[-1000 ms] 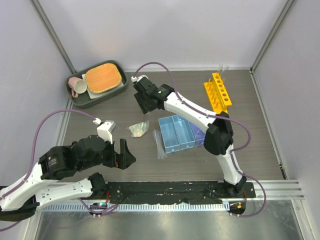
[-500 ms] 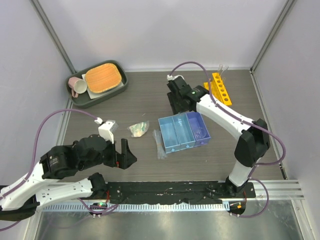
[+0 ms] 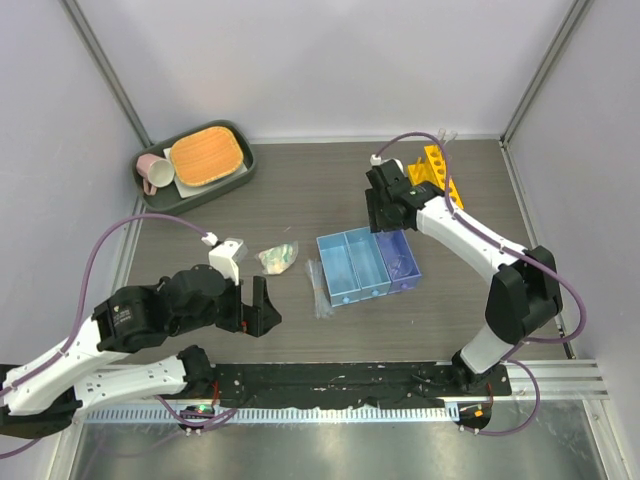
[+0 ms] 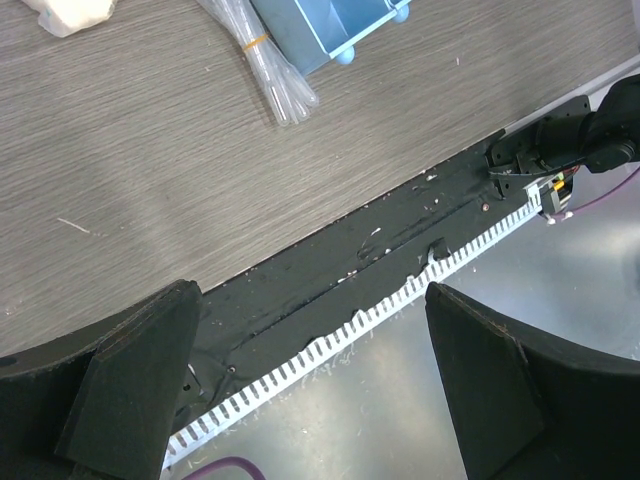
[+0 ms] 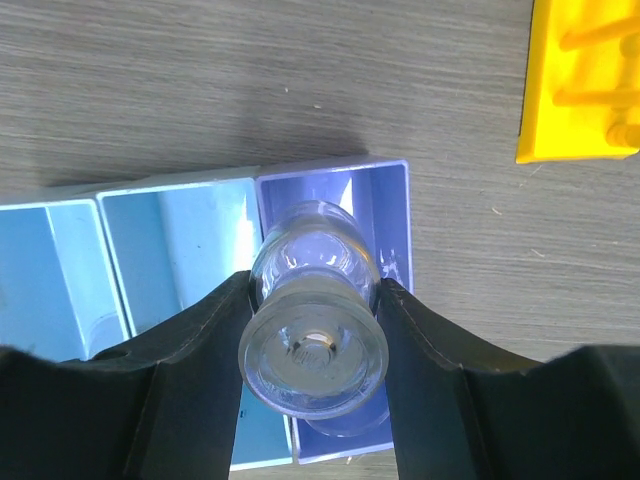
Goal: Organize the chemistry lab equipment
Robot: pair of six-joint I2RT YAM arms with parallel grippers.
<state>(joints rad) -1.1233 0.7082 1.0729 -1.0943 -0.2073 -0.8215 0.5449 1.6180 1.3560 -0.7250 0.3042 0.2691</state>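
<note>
**Two grippers, one beaker in hand**

Nearest first. My left gripper (image 3: 250,312) hangs well above the near edge of the table (image 3: 200,240) with its jaws spread wide and nothing between them. Its wrist view just shows the black base rail (image 4: 380,250) and bare wood in the gap.

A bit further out, the clear pipette bundle (image 3: 318,290) lies flat on the table, right up against the left end of the blue three-compartment tray (image 3: 335,270). A small crumpled wad (image 3: 277,258) sits to the left of that, apart from both.

My right gripper (image 3: 388,215) is clamped on a small clear beaker (image 5: 312,345), one finger on each side of the glass, its base facing the wrist cam. It's over the tray's right-hand compartment, the lilac-tinted one. The beaker isn't touching the tray floor.

Just beyond it, the yellow-orange test tube rack (image 3: 440,180) stands at the far right, with thin clear tubes (image 3: 445,135) sticking up at its far end. Way off in the far left corner is the grey tray (image 3: 240,172) with the orange pad (image 3: 208,155) and pink mug (image 3: 152,172).
</note>
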